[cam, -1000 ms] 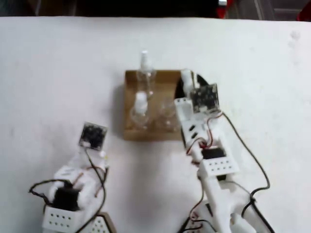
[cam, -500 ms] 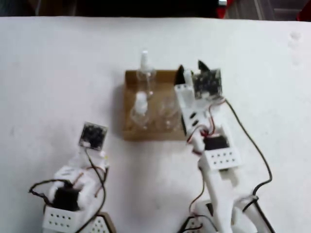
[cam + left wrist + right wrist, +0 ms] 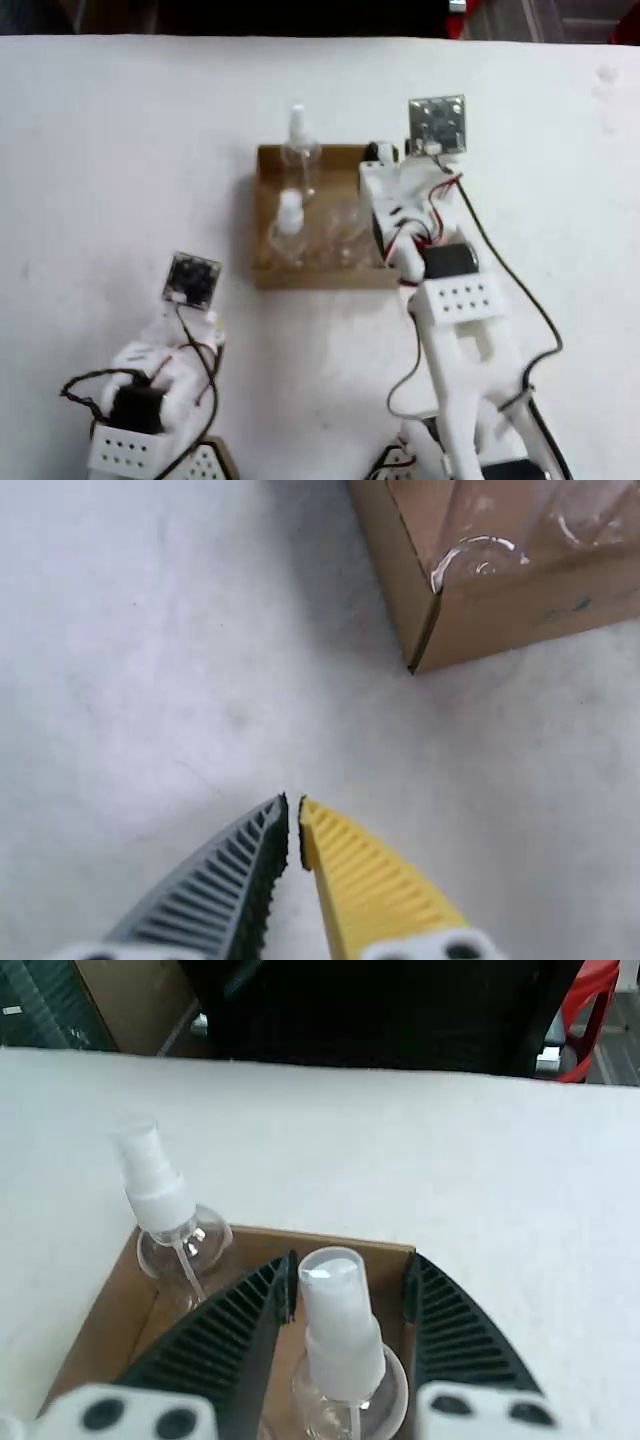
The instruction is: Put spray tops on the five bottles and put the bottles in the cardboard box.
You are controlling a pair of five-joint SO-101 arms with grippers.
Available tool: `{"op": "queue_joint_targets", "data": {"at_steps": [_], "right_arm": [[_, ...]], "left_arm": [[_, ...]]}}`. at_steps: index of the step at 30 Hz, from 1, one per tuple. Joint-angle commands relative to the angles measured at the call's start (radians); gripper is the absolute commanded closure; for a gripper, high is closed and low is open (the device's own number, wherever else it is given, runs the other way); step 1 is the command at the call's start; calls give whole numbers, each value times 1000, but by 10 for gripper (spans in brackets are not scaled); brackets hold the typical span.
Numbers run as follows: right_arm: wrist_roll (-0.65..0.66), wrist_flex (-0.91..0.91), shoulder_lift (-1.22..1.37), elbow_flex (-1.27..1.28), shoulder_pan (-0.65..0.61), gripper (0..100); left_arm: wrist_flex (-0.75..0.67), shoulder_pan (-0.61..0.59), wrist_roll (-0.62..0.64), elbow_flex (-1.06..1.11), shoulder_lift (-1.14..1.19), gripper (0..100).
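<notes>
Evidently placing, the right gripper [image 3: 348, 1265] hangs released around a capped bottle [image 3: 342, 1335] standing in the cardboard box [image 3: 250, 1232], so next it should lift straight clear, while the left gripper [image 3: 293, 825] sits clenched empty above the table [image 3: 150, 630].

Brown cardboard box [image 3: 262, 272]: matt paperboard, raw-cut edges.
Clear plastic bottle with white spray top [image 3: 340, 1345], 1 o'clock in box: body glossy, smooth, glinting; top satin plastic.
White table [image 3: 120, 130]: matt, faintly grainy.
Left gripper [image 3: 293, 825]: ridged matt plastic, grey and yellow.
Right gripper [image 3: 347, 1265]: ridged black plastic.
</notes>
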Motion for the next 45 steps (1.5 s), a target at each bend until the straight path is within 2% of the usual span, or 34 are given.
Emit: {"op": "queue_joint_targets", "data": {"at_steps": [1, 8, 13, 15, 24, 34, 45], "right_arm": [[-14, 4, 54, -83, 13, 853], [-12, -1, 68, -100, 13, 858], [-11, -2, 68, -95, 36, 992], [-11, 1, 67, -95, 42, 961], [-11, -35, 58, -91, 47, 982], [-9, -269, -108, 138, 31, 983], [-9, -282, -108, 213, 33, 983]], "left_arm": [[6, -4, -12, 2, -7, 976], [6, -2, -12, 2, -7, 976], [6, -2, -12, 2, -7, 976], [6, -2, -12, 2, -7, 976], [6, -2, -12, 2, -7, 976], [6, -2, -12, 2, -7, 976], [6, -2, -12, 2, -7, 976]]}}
